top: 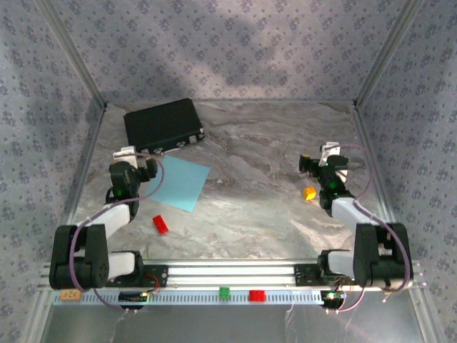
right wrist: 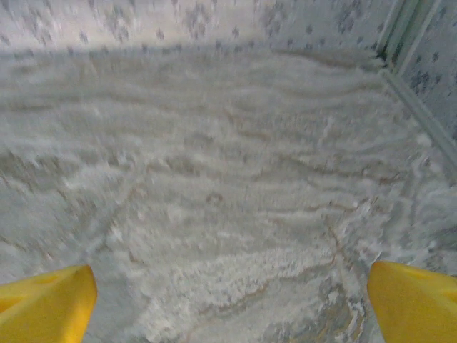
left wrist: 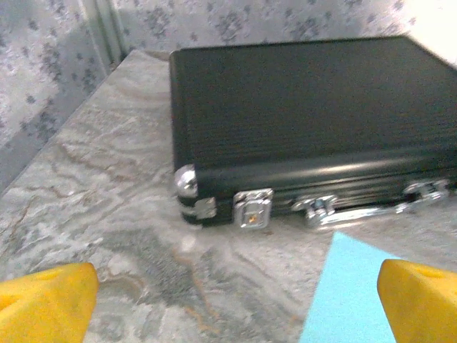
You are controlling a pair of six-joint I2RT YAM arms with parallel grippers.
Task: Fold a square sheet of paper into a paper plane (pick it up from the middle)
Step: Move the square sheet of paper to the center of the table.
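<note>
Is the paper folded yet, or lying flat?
Flat, unfolded. The paper lies spread on the table as one plain square beside the case; no crease shows.

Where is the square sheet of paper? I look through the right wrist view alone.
Observer: The square sheet of paper lies flat on the left half of the table, just in front of the black case.
Operator: Is the left claw near it?
Observer: Yes. The left claw is open beside the sheet's left edge, pointing at the case.
Operator: Is anything else close?
Observer: A small red brick lies on the near side of the sheet, apart from it.
</note>
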